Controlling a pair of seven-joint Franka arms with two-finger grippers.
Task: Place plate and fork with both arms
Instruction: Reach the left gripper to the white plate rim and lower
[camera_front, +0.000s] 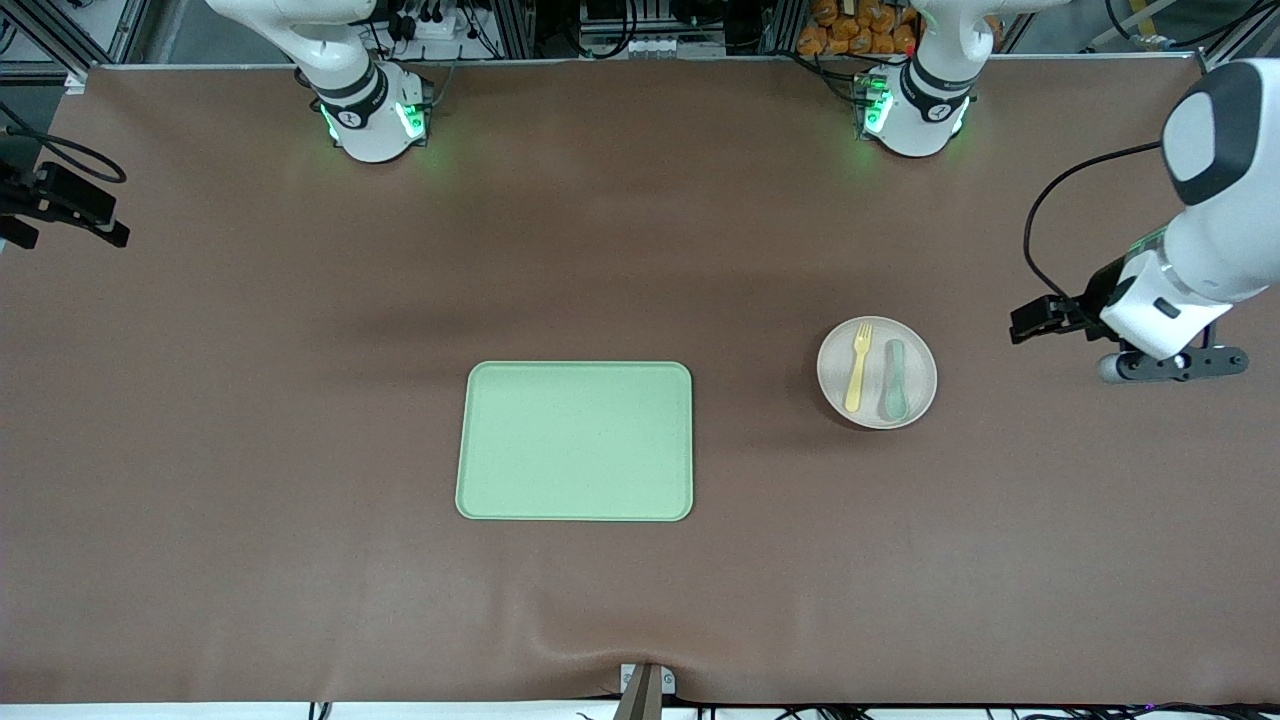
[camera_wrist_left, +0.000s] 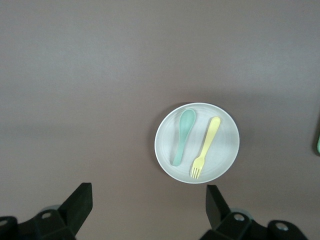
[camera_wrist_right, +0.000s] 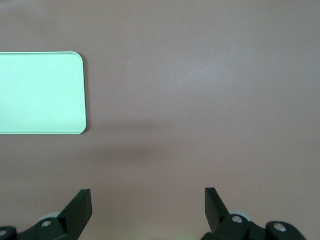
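Observation:
The off-white plate (camera_front: 922, 372) (camera_wrist_left: 228, 136) lies on the brown table toward the left arm's end. On it the pale-yellow fork (camera_front: 857, 368) (camera_wrist_left: 205, 147) lies beside a grey-green spoon (camera_front: 894, 380) (camera_wrist_left: 183, 135). My left gripper (camera_wrist_left: 148, 196) hangs open and empty over bare table beside the plate, at the table's left-arm end (camera_front: 1170, 362). My right gripper (camera_wrist_right: 148, 199) is open and empty too, over bare table at the right arm's end. In the front view only black parts of its hand (camera_front: 65, 200) show at the edge.
A rectangular light-green tray (camera_front: 575, 440) (camera_wrist_right: 40, 92) lies empty at the table's middle, between the two grippers and a little nearer the front camera than the plate. The brown table cover wrinkles slightly at its front edge (camera_front: 640, 660).

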